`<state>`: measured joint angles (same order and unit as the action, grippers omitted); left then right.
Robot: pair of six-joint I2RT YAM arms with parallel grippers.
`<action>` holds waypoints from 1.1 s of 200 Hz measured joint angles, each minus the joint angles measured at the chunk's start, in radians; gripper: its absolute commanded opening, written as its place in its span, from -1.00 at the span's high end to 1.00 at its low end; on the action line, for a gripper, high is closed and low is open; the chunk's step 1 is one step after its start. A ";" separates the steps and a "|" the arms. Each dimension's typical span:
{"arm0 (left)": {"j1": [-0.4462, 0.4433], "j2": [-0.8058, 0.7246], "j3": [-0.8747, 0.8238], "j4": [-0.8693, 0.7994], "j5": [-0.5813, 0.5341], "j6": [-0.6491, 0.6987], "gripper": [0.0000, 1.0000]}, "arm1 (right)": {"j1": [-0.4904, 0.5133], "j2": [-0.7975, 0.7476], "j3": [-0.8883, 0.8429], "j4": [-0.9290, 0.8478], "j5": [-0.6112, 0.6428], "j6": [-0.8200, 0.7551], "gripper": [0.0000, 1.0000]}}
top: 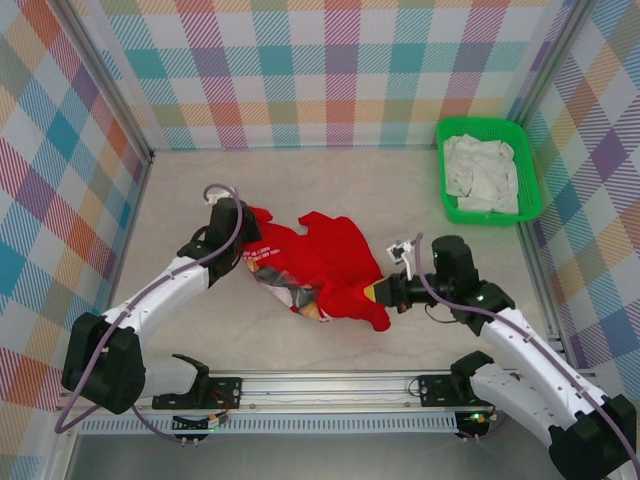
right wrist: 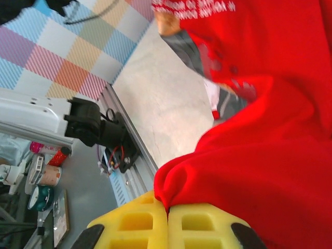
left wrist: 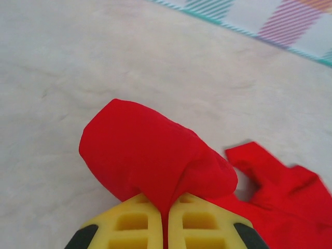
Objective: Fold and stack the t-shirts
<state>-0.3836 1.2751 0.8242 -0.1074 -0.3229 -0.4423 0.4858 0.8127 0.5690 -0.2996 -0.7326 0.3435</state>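
left gripper (left wrist: 167,212): we see its two yellow pads (left wrist: 129,223) pressed together at the bottom edge, with a fold of red cloth pinched in the seam between them.
t-shirt (left wrist: 150,150): we find it bright red, bulging in a rounded fold just above the pads, with more of it lying at the lower right.
table (left wrist: 78,62): pale and faintly mottled, under the cloth.
wall (left wrist: 295,26): we make out a plaid panel in the upper right corner, beyond the table.

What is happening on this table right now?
A red t-shirt is being handled from both ends. The left gripper is shut on one end of it, and the right gripper is shut on the other. The shirt lies crumpled on the table between them, not yet folded. A green basket at the far right holds white cloth.
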 measured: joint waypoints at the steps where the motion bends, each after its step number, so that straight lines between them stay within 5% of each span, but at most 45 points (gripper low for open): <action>1: 0.000 0.000 -0.002 -0.001 -0.004 -0.003 1.00 | 0.002 -0.001 -0.006 0.002 0.002 0.004 1.00; 11: 0.000 -0.001 -0.022 -0.016 -0.050 -0.040 1.00 | 0.019 -0.002 -0.049 0.019 0.014 0.037 1.00; 35: 0.000 -0.001 -0.052 -0.063 -0.140 -0.124 0.61 | 0.068 -0.002 -0.116 0.034 0.037 0.097 1.00; 60: 0.000 -0.001 -0.069 -0.098 -0.202 -0.203 -0.13 | 0.109 -0.002 -0.161 0.037 0.058 0.145 1.00; 94: 0.000 -0.009 -0.071 -0.153 -0.261 -0.266 -0.79 | 0.134 0.005 -0.224 0.021 0.076 0.195 1.00; 127: 0.000 -0.039 -0.065 -0.212 -0.285 -0.272 -0.85 | 0.137 0.045 -0.267 -0.016 0.110 0.227 0.99; 175: 0.000 0.087 0.114 -0.293 -0.230 -0.214 -0.72 | 0.137 0.202 -0.237 -0.079 0.208 0.246 -0.24; 195: 0.000 0.165 0.158 -0.288 -0.188 -0.195 -0.65 | 0.139 0.261 -0.161 -0.139 0.249 0.234 -0.55; 220: 0.000 0.217 0.158 -0.285 -0.130 -0.186 -0.60 | 0.141 0.272 -0.030 -0.243 0.341 0.207 -0.69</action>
<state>-0.3836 1.4918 0.9825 -0.3923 -0.4534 -0.6281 0.6270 1.0843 0.5392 -0.5430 -0.3912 0.5503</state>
